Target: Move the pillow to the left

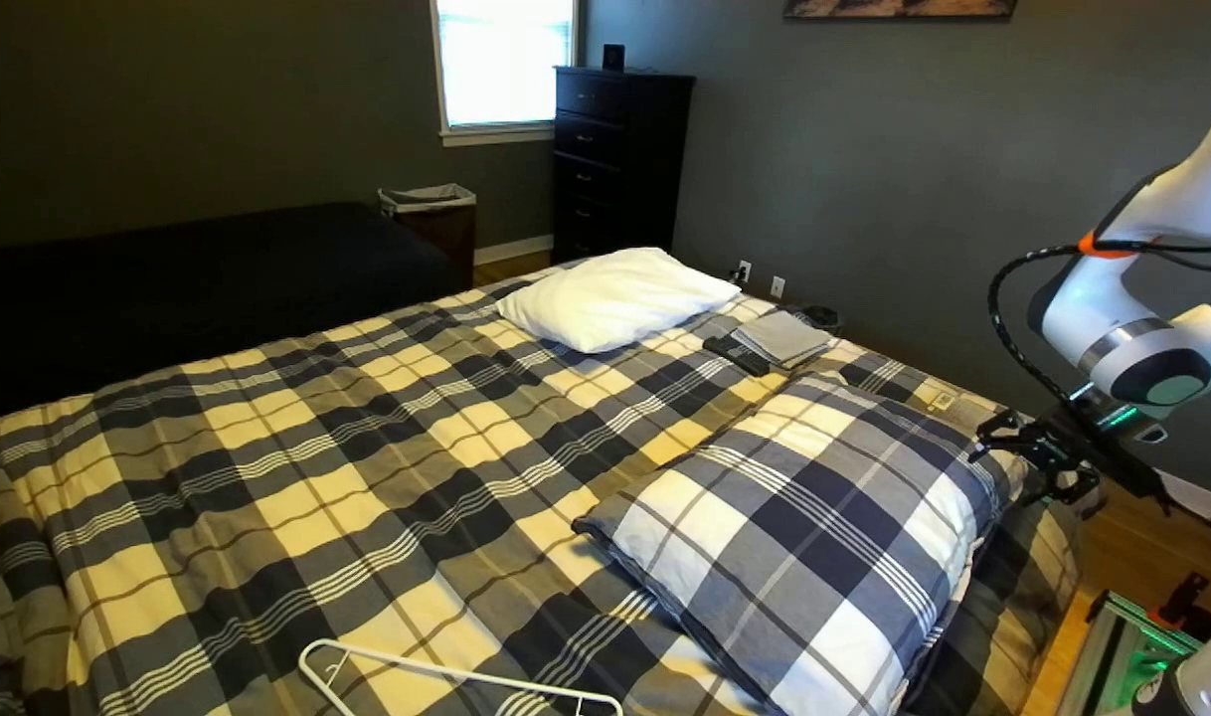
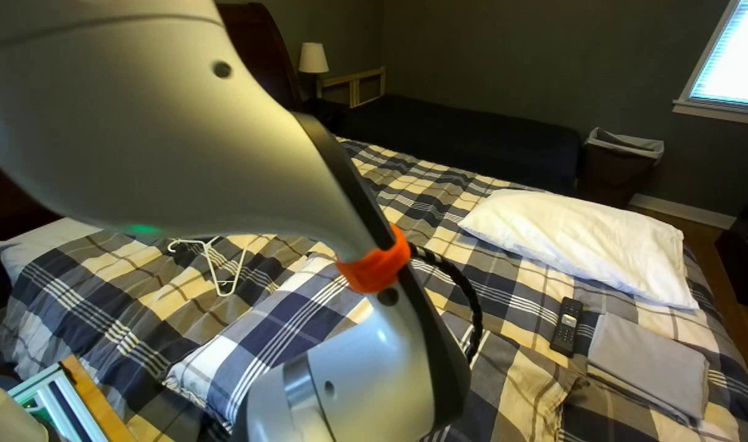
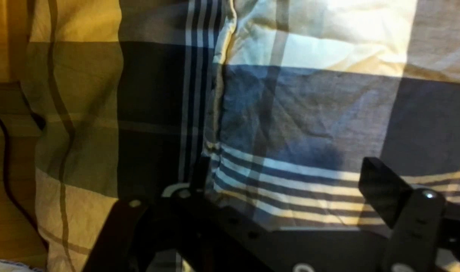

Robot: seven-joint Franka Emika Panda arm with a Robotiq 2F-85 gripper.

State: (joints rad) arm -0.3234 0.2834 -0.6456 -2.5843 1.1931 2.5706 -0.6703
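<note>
Lengthwise, the pillow [image 1: 804,537] parallels the bed's edge [image 1: 1048,572].

The arm [image 2: 257,172] is white; band [image 2: 376,265] orange; cable [image 2: 461,279] and fingers [image 3: 381,189] black.

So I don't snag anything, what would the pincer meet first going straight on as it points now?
Probably the plaid pillow, near one edge: the wrist view shows it ahead of the open pincer, though how far off is unclear.
</note>
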